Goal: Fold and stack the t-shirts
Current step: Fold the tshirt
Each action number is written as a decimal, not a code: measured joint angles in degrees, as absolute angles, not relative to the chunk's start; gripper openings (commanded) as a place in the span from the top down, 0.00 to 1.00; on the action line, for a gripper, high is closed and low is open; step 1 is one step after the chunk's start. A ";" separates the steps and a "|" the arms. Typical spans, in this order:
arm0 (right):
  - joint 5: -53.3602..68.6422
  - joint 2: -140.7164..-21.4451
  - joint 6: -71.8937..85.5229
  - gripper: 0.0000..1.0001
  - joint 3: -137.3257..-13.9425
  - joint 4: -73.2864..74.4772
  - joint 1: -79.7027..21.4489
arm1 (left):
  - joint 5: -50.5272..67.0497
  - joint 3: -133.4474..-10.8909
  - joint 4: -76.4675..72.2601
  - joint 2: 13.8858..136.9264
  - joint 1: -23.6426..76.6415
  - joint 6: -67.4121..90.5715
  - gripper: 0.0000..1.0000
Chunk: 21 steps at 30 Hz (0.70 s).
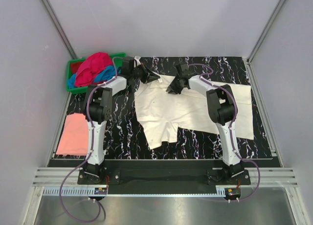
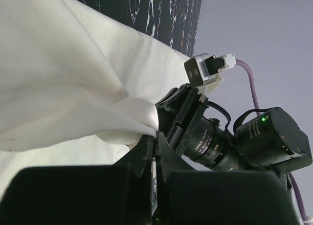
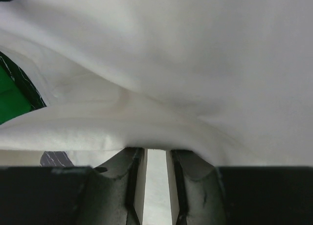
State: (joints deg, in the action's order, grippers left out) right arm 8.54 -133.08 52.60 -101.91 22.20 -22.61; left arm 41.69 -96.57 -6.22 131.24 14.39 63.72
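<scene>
left claw: the left gripper (image 2: 155, 137) is clamped tight on a bunched corner of the cream t-shirt (image 1: 188, 110) at its far left edge; cloth pinched right at the tips
right claw: the right gripper (image 3: 157, 154) sits at the far hem beside it; jaws only a slit apart, a fold heaped over the tips; whether it has truly bitten, i cannot tell
where the shirt is: spread mid-table, rumpled, far edge raised between both claws
doing it well: i'd want both pinches on the same hem, level; lift just enough to clear, carry the edge toward the near side, keep the cloth taut so no crease gets trapped
done already: salmon-pink t-shirt (image 1: 74, 133) lies folded at the left, well apart
waiting: magenta t-shirt (image 1: 93, 66) and blue t-shirt (image 1: 75, 81) heaped in the green crate (image 1: 72, 89)
surface: black marbled table (image 1: 122, 132), white veins; flat
room: pale grey walls on three sides
</scene>
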 measured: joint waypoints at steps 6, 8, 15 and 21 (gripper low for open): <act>7.97 -134.76 53.82 0.80 -105.19 24.40 -22.61 | 41.85 -96.57 -6.59 131.24 14.22 63.79 1.00; 7.79 -135.04 54.08 0.91 -105.54 24.91 -22.61 | 41.89 -96.57 -6.85 131.24 14.22 63.94 1.00; 9.19 -135.06 52.36 1.00 -105.62 25.82 -22.59 | 41.80 -96.64 -4.89 131.24 14.11 62.81 1.00; 14.61 -131.76 46.41 1.00 -103.85 29.54 -22.15 | 41.32 -96.71 3.55 131.20 13.87 58.70 1.00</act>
State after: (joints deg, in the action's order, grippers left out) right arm 14.61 -131.76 46.41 -103.85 29.54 -22.15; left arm 41.32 -96.71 3.55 131.20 13.87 58.70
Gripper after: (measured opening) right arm 0.017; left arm 0.012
